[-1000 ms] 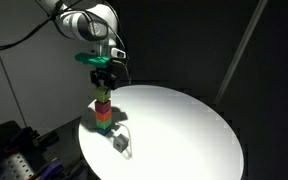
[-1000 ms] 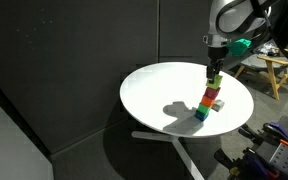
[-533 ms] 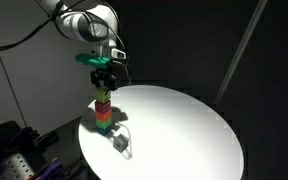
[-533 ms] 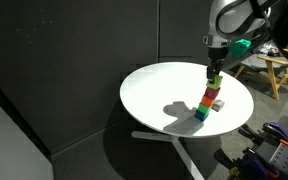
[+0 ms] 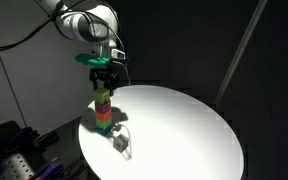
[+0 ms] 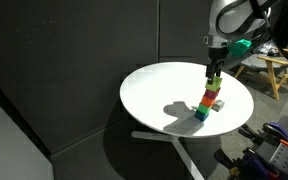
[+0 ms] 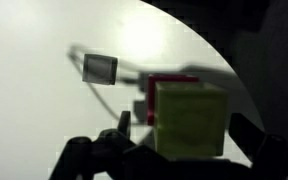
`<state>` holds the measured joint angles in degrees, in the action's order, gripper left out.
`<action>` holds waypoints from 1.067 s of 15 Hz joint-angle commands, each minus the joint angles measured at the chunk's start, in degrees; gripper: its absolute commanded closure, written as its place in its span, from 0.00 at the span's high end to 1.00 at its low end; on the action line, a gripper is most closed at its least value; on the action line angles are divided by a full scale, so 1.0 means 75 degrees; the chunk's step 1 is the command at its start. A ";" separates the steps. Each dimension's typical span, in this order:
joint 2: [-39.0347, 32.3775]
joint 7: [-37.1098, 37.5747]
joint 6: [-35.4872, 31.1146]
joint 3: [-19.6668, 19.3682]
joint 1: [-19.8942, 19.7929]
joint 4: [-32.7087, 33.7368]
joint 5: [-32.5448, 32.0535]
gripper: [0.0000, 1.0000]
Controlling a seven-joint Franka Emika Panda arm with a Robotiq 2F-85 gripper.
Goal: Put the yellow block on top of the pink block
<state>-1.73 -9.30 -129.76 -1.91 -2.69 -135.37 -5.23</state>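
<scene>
On the white round table (image 5: 184, 120) stands a stack of cubes, seen in both exterior views. The yellow block (image 5: 103, 96) (image 6: 213, 86) is on top, resting on the pink block (image 5: 103, 104) (image 6: 211, 95). My gripper (image 5: 103, 86) (image 6: 214, 77) hangs straight above the stack and straddles the top cube. In the wrist view the yellow block (image 7: 189, 120) fills the space between my gripper (image 7: 183, 122) fingers. A gap shows beside the left finger (image 7: 124, 126), so the jaws stand open around the block.
Below the pink block sit a red-orange cube (image 5: 103, 113) (image 6: 208, 103) and a green cube (image 5: 104, 125) (image 6: 202, 113). A small grey cube (image 5: 118, 143) (image 7: 100, 67) lies near the table's edge beside the stack. Dark curtains surround the table; a wooden stool (image 6: 269, 70) stands behind.
</scene>
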 commanded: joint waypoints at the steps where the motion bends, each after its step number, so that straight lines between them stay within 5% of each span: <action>1: 0.0121 0.0179 0.0231 -0.0050 -0.0003 0.0023 -0.0214 1.00; 16: 0.0910 -0.1169 -0.0045 -0.0285 -0.0089 -0.0358 0.0687 1.00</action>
<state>2.18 -14.08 -129.77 -3.44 -3.01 -136.23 -2.55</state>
